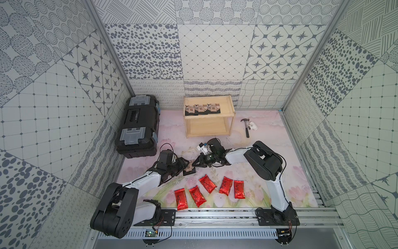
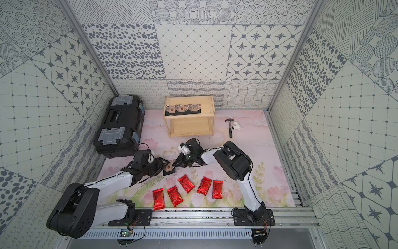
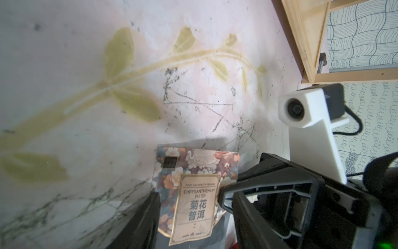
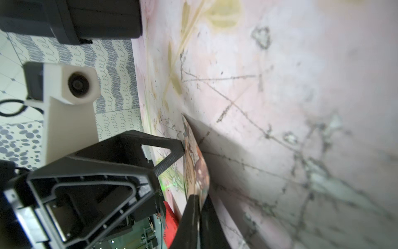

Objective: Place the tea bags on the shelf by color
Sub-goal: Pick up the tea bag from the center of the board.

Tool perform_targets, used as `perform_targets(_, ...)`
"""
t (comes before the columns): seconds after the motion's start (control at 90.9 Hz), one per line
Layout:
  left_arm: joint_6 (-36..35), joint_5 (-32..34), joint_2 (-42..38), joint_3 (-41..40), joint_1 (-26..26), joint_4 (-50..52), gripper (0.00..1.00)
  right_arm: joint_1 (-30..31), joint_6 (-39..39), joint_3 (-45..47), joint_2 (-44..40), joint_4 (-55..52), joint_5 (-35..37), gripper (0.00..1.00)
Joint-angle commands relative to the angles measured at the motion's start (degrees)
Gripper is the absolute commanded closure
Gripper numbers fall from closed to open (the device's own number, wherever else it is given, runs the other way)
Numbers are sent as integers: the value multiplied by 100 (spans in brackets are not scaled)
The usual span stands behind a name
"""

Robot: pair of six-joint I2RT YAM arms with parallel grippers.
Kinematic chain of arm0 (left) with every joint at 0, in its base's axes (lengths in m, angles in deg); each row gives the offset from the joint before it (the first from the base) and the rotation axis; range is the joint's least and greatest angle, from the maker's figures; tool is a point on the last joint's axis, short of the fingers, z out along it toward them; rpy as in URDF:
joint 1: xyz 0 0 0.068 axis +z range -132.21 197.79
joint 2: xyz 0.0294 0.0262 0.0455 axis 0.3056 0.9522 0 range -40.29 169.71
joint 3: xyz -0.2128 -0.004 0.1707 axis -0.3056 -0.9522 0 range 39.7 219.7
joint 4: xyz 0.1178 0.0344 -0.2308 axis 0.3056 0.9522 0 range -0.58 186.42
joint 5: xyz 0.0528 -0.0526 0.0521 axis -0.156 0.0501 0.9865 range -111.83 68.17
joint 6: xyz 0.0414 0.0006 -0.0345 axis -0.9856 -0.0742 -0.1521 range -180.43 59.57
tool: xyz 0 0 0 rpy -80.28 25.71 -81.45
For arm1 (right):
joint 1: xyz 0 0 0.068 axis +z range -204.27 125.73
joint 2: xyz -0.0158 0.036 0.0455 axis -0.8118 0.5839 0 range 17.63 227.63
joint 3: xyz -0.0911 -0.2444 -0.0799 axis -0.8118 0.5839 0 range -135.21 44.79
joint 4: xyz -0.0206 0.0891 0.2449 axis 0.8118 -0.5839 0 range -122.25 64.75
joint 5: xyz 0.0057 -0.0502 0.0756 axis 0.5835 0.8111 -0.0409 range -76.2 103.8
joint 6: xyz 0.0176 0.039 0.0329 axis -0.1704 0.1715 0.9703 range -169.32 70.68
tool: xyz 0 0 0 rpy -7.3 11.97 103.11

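Note:
A black tea bag (image 1: 189, 168) (image 2: 169, 167) with a beige label stands tilted on the mat between my two grippers. My right gripper (image 4: 199, 204) (image 1: 193, 165) is shut on its edge. My left gripper (image 3: 193, 226) (image 1: 184, 167) is open, its fingers either side of the packet (image 3: 198, 194). One left fingertip (image 4: 182, 148) touches the packet's face. Three more black tea bags (image 1: 201, 107) lie in a row on the top tier of the pale wooden shelf (image 1: 224, 105) at the back. Several red foil tea bags (image 1: 207, 183) lie spread along the front of the mat.
A black toolbox (image 1: 137, 127) with grey latches lies at the back left, close to my left arm. A hammer (image 1: 246, 127) and a white pipe fitting (image 1: 252, 126) lie to the right of the shelf. A metal rail (image 1: 215, 215) runs along the front edge.

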Motion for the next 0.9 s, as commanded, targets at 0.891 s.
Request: perform_targets(0.891,745,-3029,-44,1186,615,-1304,59,-786,-196,629,-1335,1490,-1500,100)
